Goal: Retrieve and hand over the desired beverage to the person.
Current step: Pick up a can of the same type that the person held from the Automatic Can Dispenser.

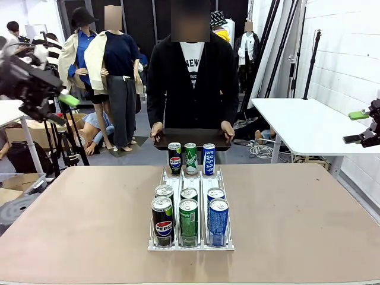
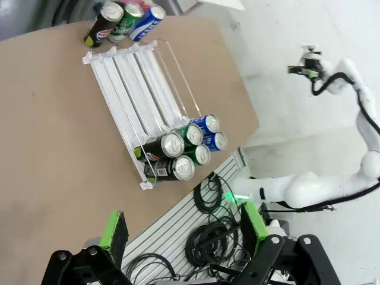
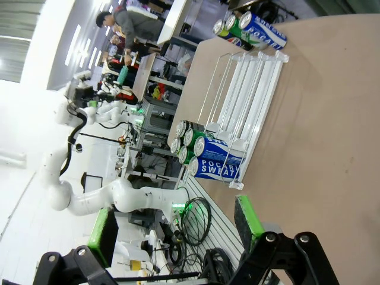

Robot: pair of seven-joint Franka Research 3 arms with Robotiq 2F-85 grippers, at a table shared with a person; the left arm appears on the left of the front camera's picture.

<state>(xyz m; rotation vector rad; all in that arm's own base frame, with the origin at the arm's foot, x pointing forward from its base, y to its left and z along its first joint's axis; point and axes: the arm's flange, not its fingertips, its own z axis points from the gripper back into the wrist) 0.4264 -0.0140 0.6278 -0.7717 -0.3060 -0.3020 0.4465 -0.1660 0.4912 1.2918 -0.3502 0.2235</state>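
Note:
A clear plastic rack (image 1: pixel 203 178) lies mid-table with several cans at its near end: black Pepsi (image 1: pixel 162 221), green Sprite (image 1: pixel 188 219) and blue Pocari Sweat (image 1: pixel 218 218) in front. Three more cans, Pepsi (image 1: pixel 175 158), Sprite (image 1: pixel 190 158) and Pocari (image 1: pixel 208 158), stand at its far end. The person (image 1: pixel 190 77) stands behind them, both hands on a black tray (image 1: pixel 191 138). My left gripper (image 1: pixel 59 110) hovers open, high at the far left; it looks down on the rack (image 2: pixel 127 83) and cans (image 2: pixel 181 148). My right gripper (image 1: pixel 355 126) hangs open at the right edge, empty (image 3: pixel 176 228).
The brown table (image 1: pixel 77 214) is bare on both sides of the rack. A white table (image 1: pixel 303 122) stands to the right behind it, another (image 1: pixel 9 110) at the left. Cables (image 2: pixel 208 237) lie on the slatted metal base by the near edge.

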